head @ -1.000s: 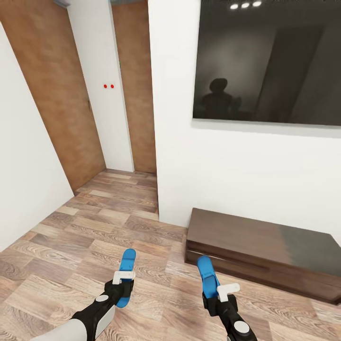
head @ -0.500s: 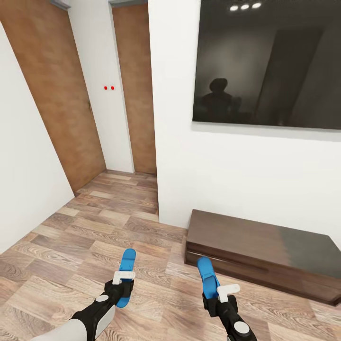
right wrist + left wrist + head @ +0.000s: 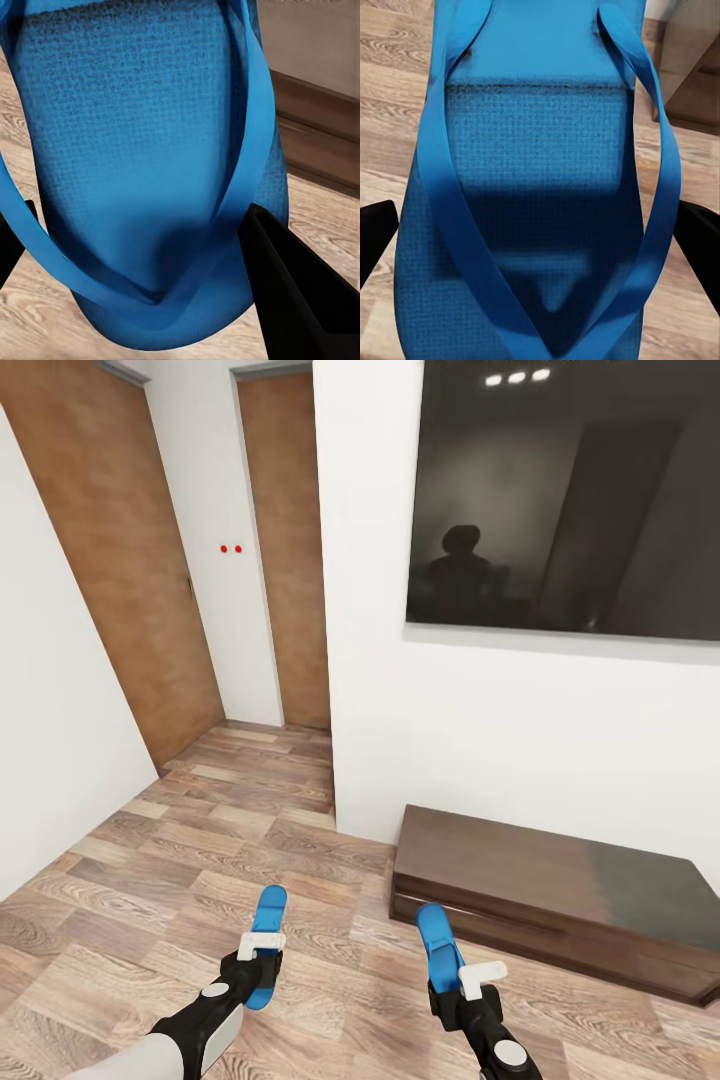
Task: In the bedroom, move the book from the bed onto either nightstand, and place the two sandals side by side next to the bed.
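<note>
- Left gripper (image 3: 262,965) clamps one sandal (image 3: 267,920); right gripper (image 3: 462,985) clamps the other sandal (image 3: 437,945).
- Both sandals ride above the floor (image 3: 150,880), near the bench (image 3: 560,890).
- Carry them level and steady; release only beside the bed.

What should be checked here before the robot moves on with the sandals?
1. Left gripper shut on a sandal: ok.
2. Right gripper shut on the other sandal: ok.
3. Both sandals off the floor: ok.
4. Right sandal apart from the bench: ok.
5. Bed located for set-down: cannot tell.
6. Book's place: cannot tell.
</note>
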`<state>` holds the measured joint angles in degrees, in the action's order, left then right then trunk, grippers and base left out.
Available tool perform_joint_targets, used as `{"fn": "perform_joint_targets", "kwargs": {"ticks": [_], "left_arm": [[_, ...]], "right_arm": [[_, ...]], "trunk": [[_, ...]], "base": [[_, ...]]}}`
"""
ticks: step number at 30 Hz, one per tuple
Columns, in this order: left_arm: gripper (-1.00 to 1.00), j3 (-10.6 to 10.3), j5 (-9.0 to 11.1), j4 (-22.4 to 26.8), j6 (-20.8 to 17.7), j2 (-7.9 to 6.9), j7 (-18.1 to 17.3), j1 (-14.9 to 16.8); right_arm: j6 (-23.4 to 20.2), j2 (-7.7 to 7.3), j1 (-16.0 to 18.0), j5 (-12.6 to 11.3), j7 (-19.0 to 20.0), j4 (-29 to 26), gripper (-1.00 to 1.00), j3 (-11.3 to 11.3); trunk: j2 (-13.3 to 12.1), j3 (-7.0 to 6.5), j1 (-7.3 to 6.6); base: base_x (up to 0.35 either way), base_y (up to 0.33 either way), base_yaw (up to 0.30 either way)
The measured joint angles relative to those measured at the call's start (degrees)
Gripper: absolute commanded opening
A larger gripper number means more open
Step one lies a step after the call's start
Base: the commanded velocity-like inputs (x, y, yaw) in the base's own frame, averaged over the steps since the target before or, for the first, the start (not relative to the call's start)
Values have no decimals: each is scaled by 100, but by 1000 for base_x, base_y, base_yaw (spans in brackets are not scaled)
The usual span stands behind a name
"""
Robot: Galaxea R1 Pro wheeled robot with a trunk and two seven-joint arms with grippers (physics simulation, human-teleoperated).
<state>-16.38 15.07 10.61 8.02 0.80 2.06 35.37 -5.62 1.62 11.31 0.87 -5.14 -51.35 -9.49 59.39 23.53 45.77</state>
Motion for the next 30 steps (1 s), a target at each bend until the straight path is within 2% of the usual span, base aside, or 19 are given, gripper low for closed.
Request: {"fn": "perform_joint_targets", "kwargs": {"ticks": [13,20,30], "left_arm": [[-100,15,13,-5,-2,-9,-1,-2],[-100,12,19,-31,11,-3,1,-194],[-100,-10,2,-33,25,9,1,-274]], "right_arm": [[16,-71,0,-2,-8,60,-100,6],[46,-90,0,-7,-8,105,-100,1],[56,-96,1,-8,-8,163,-100,0]], "trunk": [[-522,-234,-286],[-803,-359,-440],[-805,-360,-440]], "base": [[0,0,0],[0,0,22],[0,0,216]]}}
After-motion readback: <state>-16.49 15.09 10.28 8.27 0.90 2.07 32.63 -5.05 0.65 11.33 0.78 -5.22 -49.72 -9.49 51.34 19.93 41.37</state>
